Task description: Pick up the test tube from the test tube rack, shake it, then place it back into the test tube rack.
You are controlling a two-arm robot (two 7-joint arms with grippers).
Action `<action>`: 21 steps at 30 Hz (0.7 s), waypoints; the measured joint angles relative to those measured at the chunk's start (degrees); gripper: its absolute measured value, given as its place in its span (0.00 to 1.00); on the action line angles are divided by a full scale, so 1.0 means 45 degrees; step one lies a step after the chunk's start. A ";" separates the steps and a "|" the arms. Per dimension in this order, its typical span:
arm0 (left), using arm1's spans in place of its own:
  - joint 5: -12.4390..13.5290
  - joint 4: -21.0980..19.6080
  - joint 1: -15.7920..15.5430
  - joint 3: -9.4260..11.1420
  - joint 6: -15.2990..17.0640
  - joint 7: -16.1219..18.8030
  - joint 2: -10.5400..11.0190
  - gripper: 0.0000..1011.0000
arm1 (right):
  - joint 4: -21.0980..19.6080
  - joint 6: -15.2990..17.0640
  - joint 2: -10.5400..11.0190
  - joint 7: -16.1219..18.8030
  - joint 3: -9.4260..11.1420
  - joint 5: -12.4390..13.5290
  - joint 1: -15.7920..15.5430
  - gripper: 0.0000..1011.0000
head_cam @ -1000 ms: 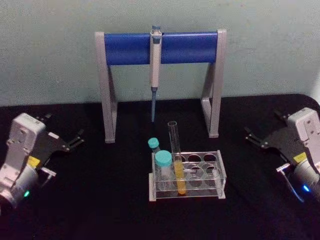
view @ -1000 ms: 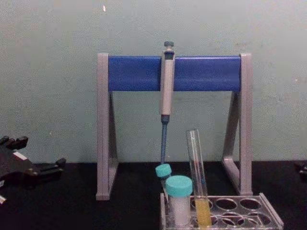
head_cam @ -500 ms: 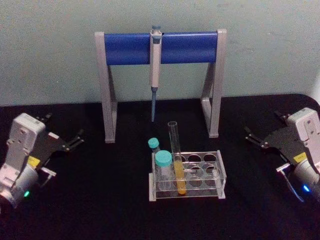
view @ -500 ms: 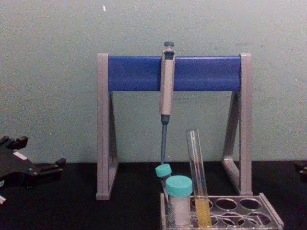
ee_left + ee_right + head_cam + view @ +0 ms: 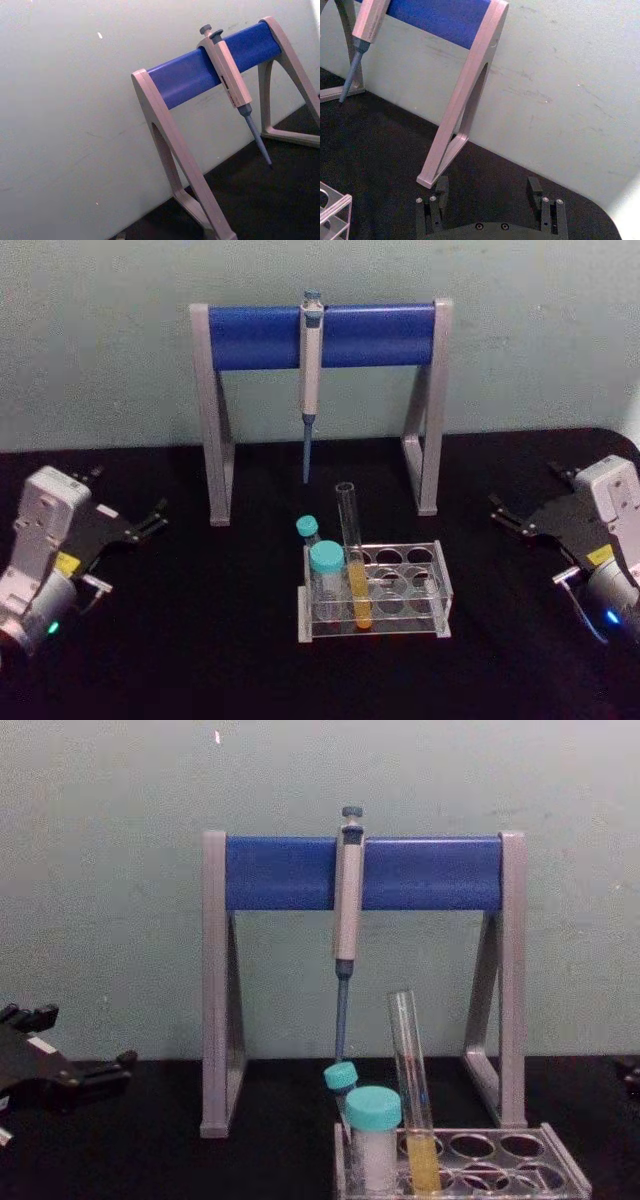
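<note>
Test tube rack (image 5: 420, 585): near-centre of surface. Test tube (image 5: 350, 530): standing in it beside teal-capped vials (image 5: 326, 558), untouched. Left gripper (image 5: 125, 495), left edge; right gripper (image 5: 525, 487), right edge: jaws apart, empty, well apart from rack. Pipette stand (image 5: 320, 335): far edge. Pick-up, shake, return all outstanding.

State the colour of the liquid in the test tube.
Yellow-orange. The liquid in the test tube shows best in the head view.
</note>
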 joint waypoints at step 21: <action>0.0000 0.0001 0.0001 0.0001 0.0000 0.0000 0.0000 0.99 | -0.0644 0.0004 -0.0078 0.0482 0.0473 0.0250 -0.0512 0.99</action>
